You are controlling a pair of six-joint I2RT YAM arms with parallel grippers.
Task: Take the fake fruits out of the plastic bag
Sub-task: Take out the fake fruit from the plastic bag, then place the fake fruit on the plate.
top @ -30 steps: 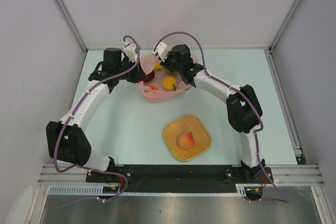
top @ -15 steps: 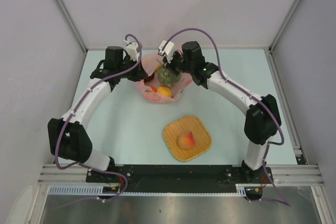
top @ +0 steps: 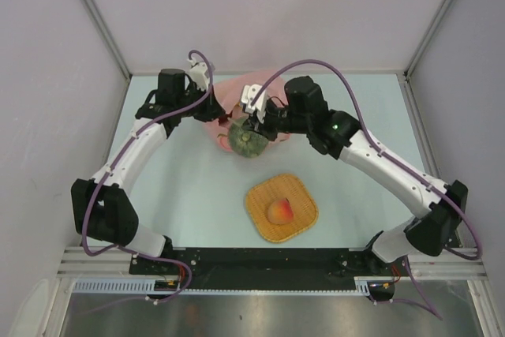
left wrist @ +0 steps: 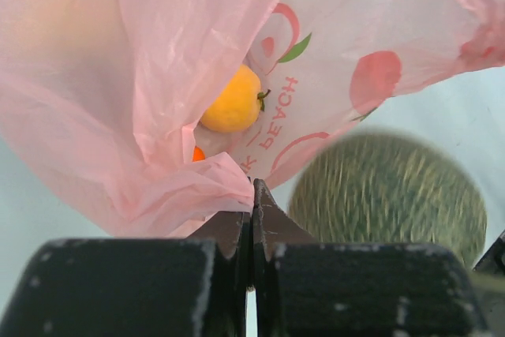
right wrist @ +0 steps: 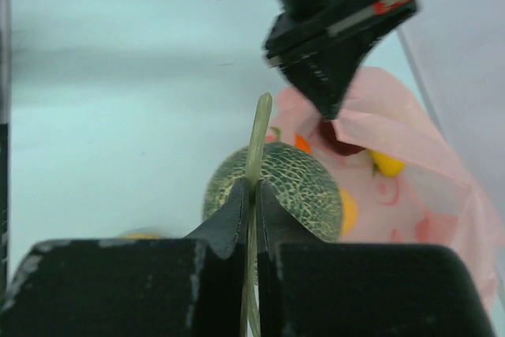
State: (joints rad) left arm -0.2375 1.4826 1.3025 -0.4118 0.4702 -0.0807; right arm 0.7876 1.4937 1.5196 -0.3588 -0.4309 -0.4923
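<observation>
Nearest you, well to the near side of the plastic bag (top: 237, 91), the woven mat (top: 304, 197) holds one fruit, the peach (top: 280, 211), sitting at its middle.

Between that mat and the bag, your right gripper (right wrist: 252, 192) is pinched tight on the pale stem (right wrist: 257, 136) of the green melon (right wrist: 288, 183). The melon hangs beneath it just outside the bag's mouth; I cannot tell whether it is clear of the table (top: 181, 187). So I judge you are midway through carrying the melon out, the second fruit by the look of it. The next move calls for drawing it to the near side, away from the bag, and setting it down gently before letting go. A round thing held only by its stem may swing or roll.

At the bag itself, your left gripper (left wrist: 252, 195) is closed on a fold of the pink film at the rim, holding the mouth up. Inside lie an orange (left wrist: 233, 102), a dark red apple (right wrist: 339, 138), a yellow fruit (right wrist: 385, 163) and a small orange piece (left wrist: 197, 153) I cannot identify.
</observation>
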